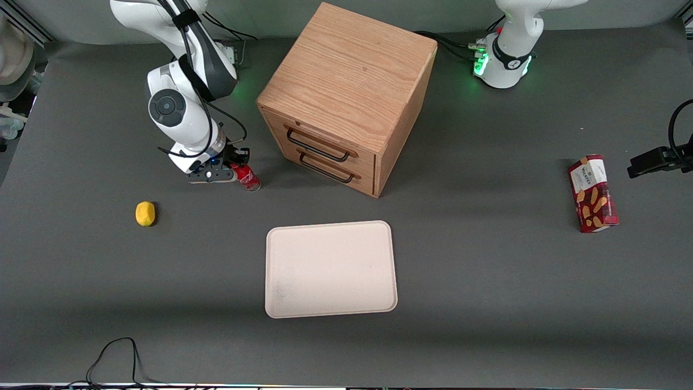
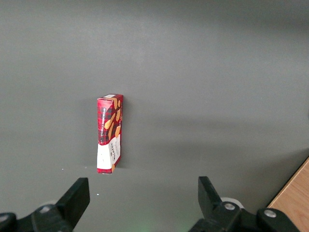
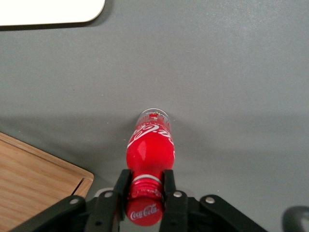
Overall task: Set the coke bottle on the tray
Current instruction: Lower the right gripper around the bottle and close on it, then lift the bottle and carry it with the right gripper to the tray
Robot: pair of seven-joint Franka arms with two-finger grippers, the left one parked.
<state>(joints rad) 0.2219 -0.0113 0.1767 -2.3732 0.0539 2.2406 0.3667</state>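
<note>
Gripping the coke bottle (image 3: 149, 145) at the neck just under the red cap, pincer (image 3: 146, 186) clenched with one finger on either side. Standing upright on the grey tabletop (image 1: 487, 303), near the front of the wooden drawer cabinet (image 1: 346, 92), toward the working arm's end. Seen in the front view: lemon (image 1: 145, 213) nearer the camera than the pincer (image 1: 234, 169) and bottle (image 1: 247, 177); cream tray (image 1: 330, 269) nearer still, well apart from the bottle; red biscuit box (image 1: 593, 193) toward the parked arm's end.

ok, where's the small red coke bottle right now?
The small red coke bottle stands on the table beside the wooden drawer cabinet, its neck clamped in the gripper, farther from the front camera than the cream tray.
</note>
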